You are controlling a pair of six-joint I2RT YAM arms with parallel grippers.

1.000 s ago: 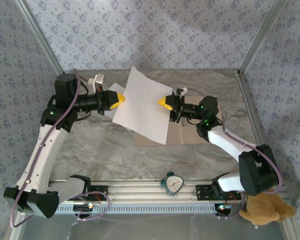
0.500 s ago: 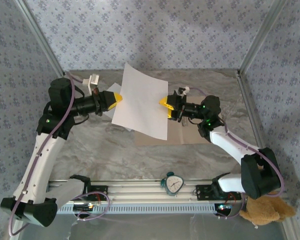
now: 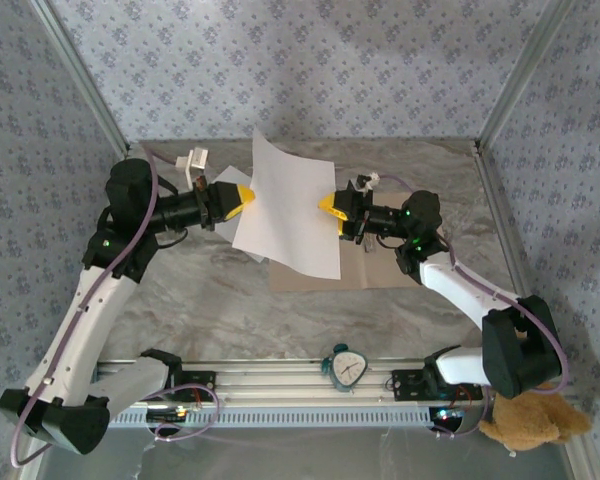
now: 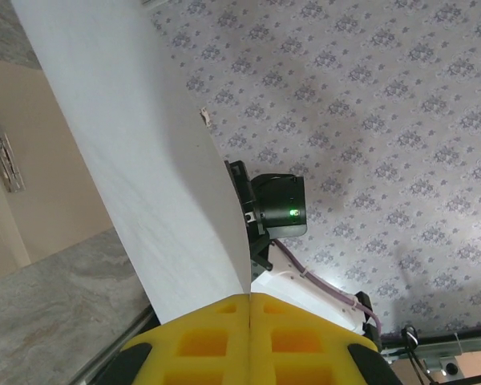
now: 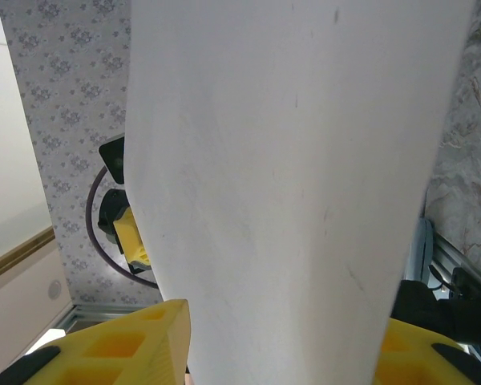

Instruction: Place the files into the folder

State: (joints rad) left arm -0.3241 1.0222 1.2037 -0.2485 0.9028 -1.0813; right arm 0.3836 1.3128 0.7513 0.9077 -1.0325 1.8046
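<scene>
– Left pincer [image 4: 248,301]: the yellow pads are seen pressed together, with one edge of the held sheet [image 3: 290,215] nipped in the seam. What is noted for the right pincer [image 3: 326,205]?
– In the right wrist view its pads are seen spread, set to either side of the sheet's face. Nothing is clamped there, as far as can be judged. The sheet's opposite edge is met at its tips.
– Sheet position?
– It is carried clear of the table, slung between the two pincers and tilted. The folder [image 3: 375,272] is laid open and flat beneath both pincers. Its metal clip [image 4: 2,159] is seen up and left of the left pads in the left wrist view. A second sheet [image 3: 223,228] is made out under the left pincer, partly off the folder, it seems.
– Step in hand?
– The first file is judged mid-transfer: lifted, brought over the folder, not yet laid. A lowering is called for next, with the sheet squared to the cardboard before the left pads are released. The paper is limp, so sag and skew are to be expected.
– Writing, brands?
– None can be read. Sheet and folder are blank. A small clock [image 3: 347,366] is fixed on the rail well below both pincers in the top view, and its numerals are too small to be made out.
</scene>
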